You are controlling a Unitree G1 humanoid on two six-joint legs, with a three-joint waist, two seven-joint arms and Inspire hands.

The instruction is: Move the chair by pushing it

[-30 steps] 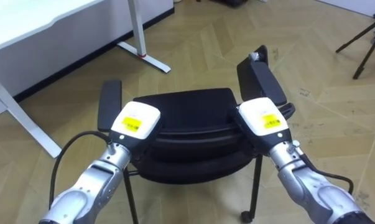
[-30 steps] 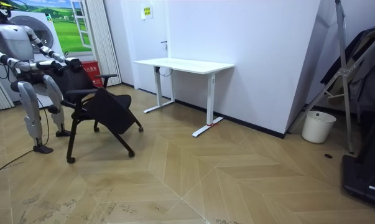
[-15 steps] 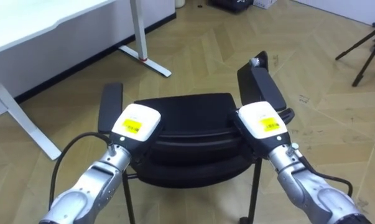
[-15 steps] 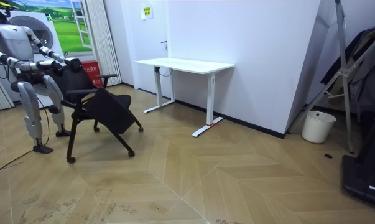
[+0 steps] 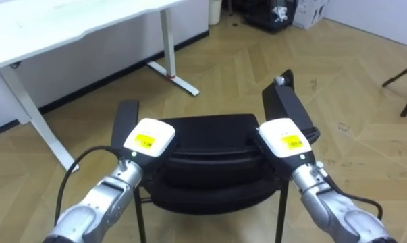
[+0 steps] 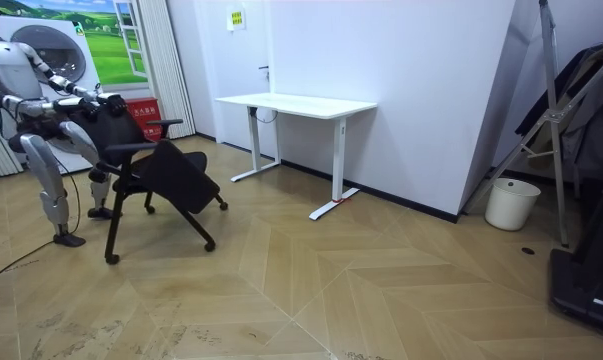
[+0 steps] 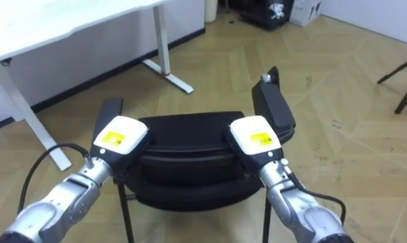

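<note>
Black chair [image 6: 166, 172] slightly farther from desk [image 6: 297, 103]

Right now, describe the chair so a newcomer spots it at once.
Find the white desk by the wall. To the room view's left of it, before the robot, stands the chair. Unlike the white desk, it is black, with armrests.

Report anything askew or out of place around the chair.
The chair looks odd: in the room view its writing tablet hangs down from the near armrest. Nothing spilled or broken shows on the floor.
</note>
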